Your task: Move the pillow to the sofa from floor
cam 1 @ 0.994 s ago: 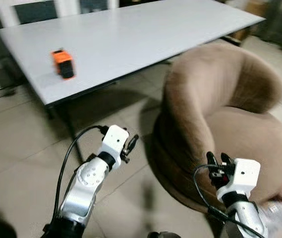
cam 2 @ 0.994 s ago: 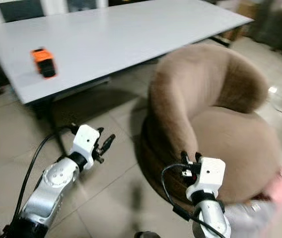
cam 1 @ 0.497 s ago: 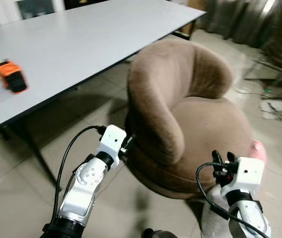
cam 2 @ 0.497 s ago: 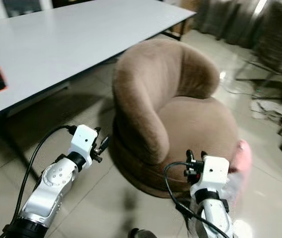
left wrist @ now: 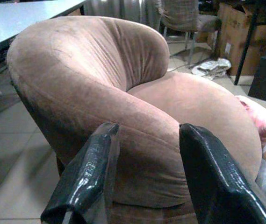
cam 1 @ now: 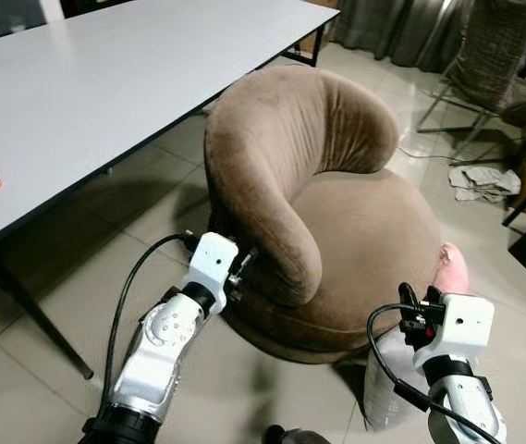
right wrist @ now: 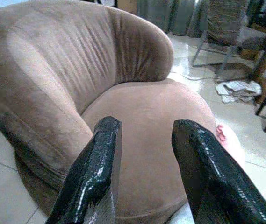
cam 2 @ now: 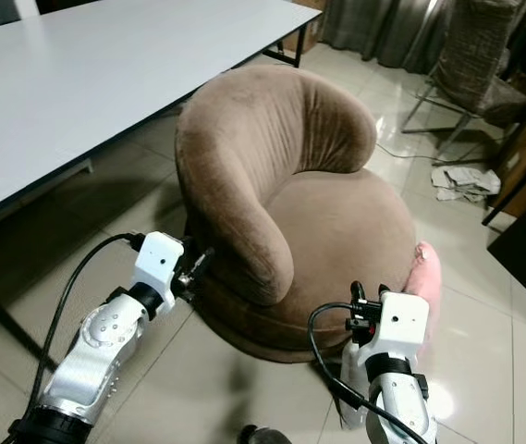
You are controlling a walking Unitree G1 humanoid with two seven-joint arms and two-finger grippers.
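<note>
The pink pillow [cam 1: 453,269] lies on the floor [cam 1: 50,388] against the brown sofa's [cam 1: 355,231] far right edge, nearer the right tool [right wrist: 142,172], both tools [left wrist: 147,182] wide and empty.

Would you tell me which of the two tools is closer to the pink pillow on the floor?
The right tool is closer: the pink pillow lies on the floor beside the brown sofa, on the robot's right. The left tool is at the sofa's opposite side.

The round sofa [cam 1: 336,213] is brown. The pillow [cam 1: 452,270] at right is pink. The table [cam 1: 105,83] at upper left is pale grey, the floor [cam 1: 50,370] beige.
</note>
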